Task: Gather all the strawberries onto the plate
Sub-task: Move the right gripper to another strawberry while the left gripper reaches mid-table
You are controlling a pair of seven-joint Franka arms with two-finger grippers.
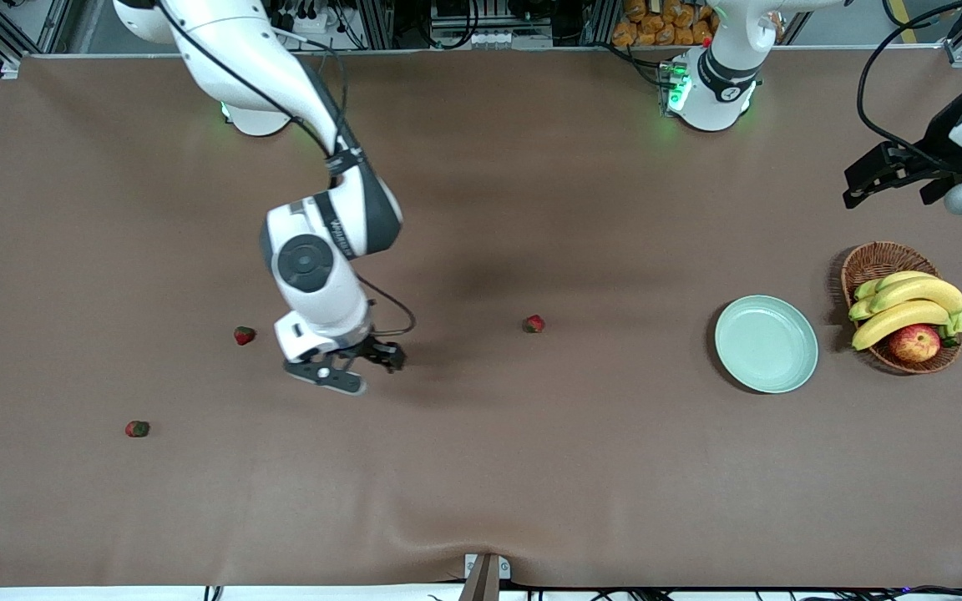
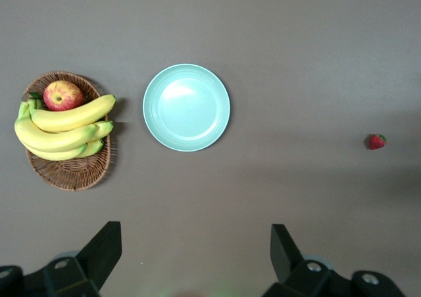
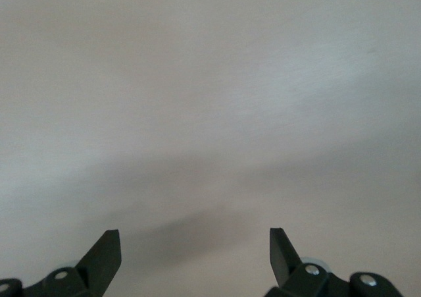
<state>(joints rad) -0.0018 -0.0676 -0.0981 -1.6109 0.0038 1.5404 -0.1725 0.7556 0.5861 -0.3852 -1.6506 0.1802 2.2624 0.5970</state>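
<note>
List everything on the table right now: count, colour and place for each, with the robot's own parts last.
small red strawberries with green caps: three, all on the bare cloth; one mid-table, one toward the right arm's end, one nearest the front camera.
round pale mint-green plate: one, empty, beside the basket, toward the left arm's end.
brown wicker basket: one, at the left arm's end.
yellow bananas: one bunch, in the basket.
red-yellow apple: one, in the basket.
brown table cloth: one, covers the table.
right hand: black, open, over bare cloth between two strawberries.
left hand: black, open, waits in the air near the basket.
</note>
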